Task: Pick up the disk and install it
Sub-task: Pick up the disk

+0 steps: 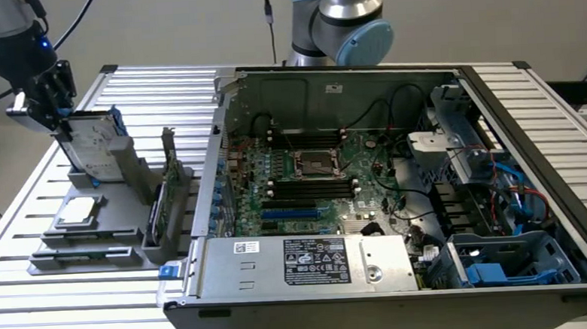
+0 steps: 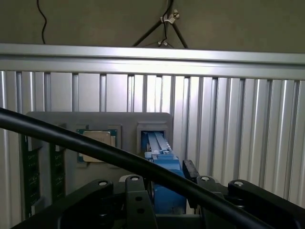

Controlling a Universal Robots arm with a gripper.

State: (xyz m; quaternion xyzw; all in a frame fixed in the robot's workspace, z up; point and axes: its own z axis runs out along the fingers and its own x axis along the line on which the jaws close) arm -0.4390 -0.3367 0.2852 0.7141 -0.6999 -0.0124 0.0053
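Disk [image 1: 93,145], blue-railed: upright, upper end clasped between the fingers [image 2: 190,171], lower end at the grey holder [image 1: 124,160] on the slatted desk [image 1: 70,312], exterior view's left of the open computer case [image 1: 532,122].
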